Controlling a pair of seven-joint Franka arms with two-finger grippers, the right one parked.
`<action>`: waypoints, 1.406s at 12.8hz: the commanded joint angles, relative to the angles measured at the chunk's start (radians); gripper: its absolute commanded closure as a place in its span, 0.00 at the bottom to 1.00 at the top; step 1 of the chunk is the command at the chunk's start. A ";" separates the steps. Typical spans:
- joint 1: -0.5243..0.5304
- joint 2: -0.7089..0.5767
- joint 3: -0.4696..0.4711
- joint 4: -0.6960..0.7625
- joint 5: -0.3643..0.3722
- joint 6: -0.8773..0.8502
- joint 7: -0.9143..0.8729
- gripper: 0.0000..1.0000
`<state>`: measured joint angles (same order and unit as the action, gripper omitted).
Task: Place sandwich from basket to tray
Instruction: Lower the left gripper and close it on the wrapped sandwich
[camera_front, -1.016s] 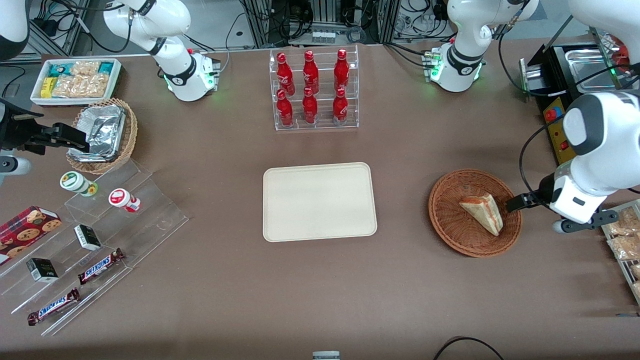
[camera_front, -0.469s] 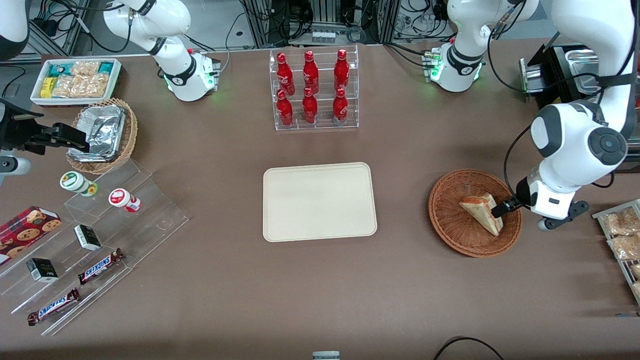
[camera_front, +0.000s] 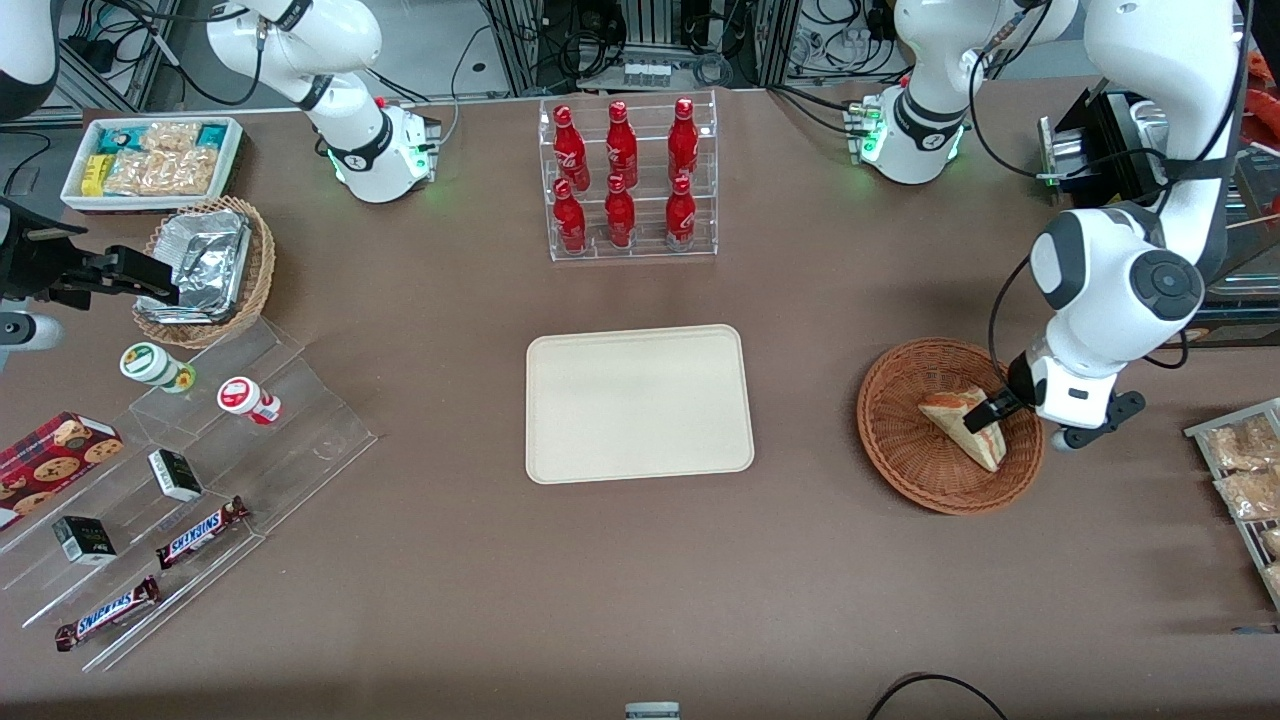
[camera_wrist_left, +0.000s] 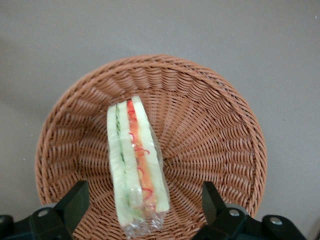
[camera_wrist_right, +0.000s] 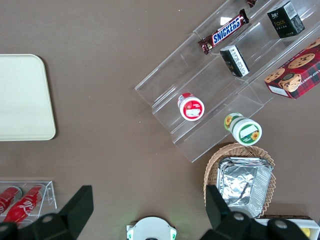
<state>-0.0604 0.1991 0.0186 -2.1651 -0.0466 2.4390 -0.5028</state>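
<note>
The sandwich (camera_front: 945, 410), a wrapped white wedge with red and green filling, lies in the round reddish-brown wicker basket (camera_front: 900, 450) toward the working arm's end of the table. My left gripper (camera_front: 985, 418) hangs low over the basket at the sandwich's wide end. In the left wrist view the gripper (camera_wrist_left: 143, 202) is open, one black finger (camera_wrist_left: 75, 200) on each side of the sandwich (camera_wrist_left: 135, 160), both apart from it, over the basket (camera_wrist_left: 210, 130). The cream tray (camera_front: 638, 403) lies empty at the table's middle; it also shows in the right wrist view (camera_wrist_right: 22, 97).
A clear rack of red bottles (camera_front: 627, 180) stands farther from the front camera than the tray. A black machine (camera_front: 1130, 170) and a rack of snack bags (camera_front: 1245, 480) flank the working arm. A stepped acrylic shelf (camera_front: 200, 450), a tan foil basket (camera_front: 205, 268) and a white bin (camera_front: 150, 160) lie toward the parked arm's end.
My left gripper has come down lower over the basket, at the sandwich's wide end. The sandwich and basket have not moved.
</note>
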 joint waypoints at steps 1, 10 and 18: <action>-0.018 -0.012 0.003 -0.024 -0.010 0.024 -0.022 0.00; -0.018 0.072 0.004 -0.036 -0.009 0.103 -0.020 0.00; -0.013 0.082 0.006 -0.055 -0.007 0.112 -0.017 0.76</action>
<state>-0.0724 0.2926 0.0233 -2.2032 -0.0466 2.5309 -0.5119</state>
